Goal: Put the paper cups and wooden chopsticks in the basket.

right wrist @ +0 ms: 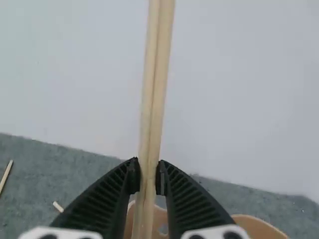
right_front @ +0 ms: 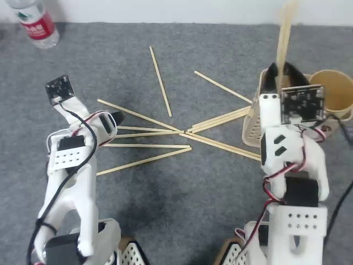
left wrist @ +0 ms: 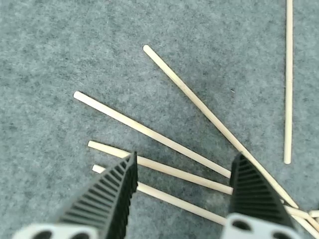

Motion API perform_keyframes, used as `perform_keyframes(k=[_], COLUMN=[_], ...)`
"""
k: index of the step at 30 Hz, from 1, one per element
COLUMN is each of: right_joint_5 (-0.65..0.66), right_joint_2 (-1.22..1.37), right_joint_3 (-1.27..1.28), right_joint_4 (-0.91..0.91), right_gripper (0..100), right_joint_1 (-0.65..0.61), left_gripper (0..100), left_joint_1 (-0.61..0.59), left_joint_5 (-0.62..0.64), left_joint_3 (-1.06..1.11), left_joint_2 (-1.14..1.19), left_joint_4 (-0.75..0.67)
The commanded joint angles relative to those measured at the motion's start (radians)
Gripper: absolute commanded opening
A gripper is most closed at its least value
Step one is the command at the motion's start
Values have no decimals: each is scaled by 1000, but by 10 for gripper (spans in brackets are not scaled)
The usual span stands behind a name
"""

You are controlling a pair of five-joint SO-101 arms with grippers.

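**High view.** The right arm (right_front: 287,160) stands over the basket (right_front: 249,126) at the counter's (right_front: 182,210) right side. The right jaws are clamped on a pair of held chopsticks (right_front: 284,38), which point straight up. Judgement: they are upright so they can go end-first into the narrow basket mouth. A paper cup (right_front: 335,91) sits at the basket's far side; I cannot tell whether it is inside or just beside. The loose chopsticks (right_front: 144,146) lie fanned on the counter between the arms, with their tips meeting near the middle. A few reach the basket's wall. The left arm (right_front: 69,165) is at the fan's wide end. A water bottle (right_front: 36,23) stands in the far corner, well apart.

**Left wrist view.** The left jaws are spread wide, with two of the nearest sticks (left wrist: 164,169) running from finger to finger. Judgement: this is not lined up for a pinch. I cannot tell whether the tips touch the counter. There is bare counter on both sides and neighbouring sticks lie close, so a double pick-up is a risk.

**Right wrist view.** The right jaws are shut on the pair (right wrist: 154,89), with both sticks side by side and vertical. A tan rim (right wrist: 251,224) lies below; I cannot tell whether it is cup or basket. There is open air above, but below the jaws things are crowded.
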Motion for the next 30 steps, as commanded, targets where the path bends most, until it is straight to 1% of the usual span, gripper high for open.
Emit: perform_keyframes(k=[1, 6, 8, 11, 12, 14, 17, 21, 24, 28, 30], right_joint_5=[-15, -9, -12, -8, -8, 0, 31, 26, 34, 35, 66], right_joint_2=[2, 4, 2, -22, -35, -47, -24, 74, 217, 473, 607], right_joint_3=[8, 52, 63, 63, 63, 43, -54, -233, -399, -632, -741], right_joint_4=[-44, -36, -36, -36, -35, 4, 122, 268, 415, 598, 667], right_gripper=[7, 20, 99, 267, 295, 275, 220, 206, 205, 205, 205], right_joint_1=[13, 13, 13, 10, 7, 4, -56, -96, -180, -291, -328], left_gripper=[283, 283, 283, 283, 283, 283, 283, 283, 283, 283, 283], left_joint_1=[5, 5, 5, 5, 5, 5, 5, 5, 5, 5, 5], left_joint_5=[5, 5, 5, 6, 6, 6, 6, 6, 6, 6, 6], left_joint_3=[-7, -7, -2, -1, -1, -1, -1, -1, -1, 1, 1], left_joint_2=[-17, -17, -17, -17, -17, -17, -17, -17, -17, -17, -17], left_joint_4=[-23, -25, -41, -46, -46, -46, -46, -46, -46, -46, -46])
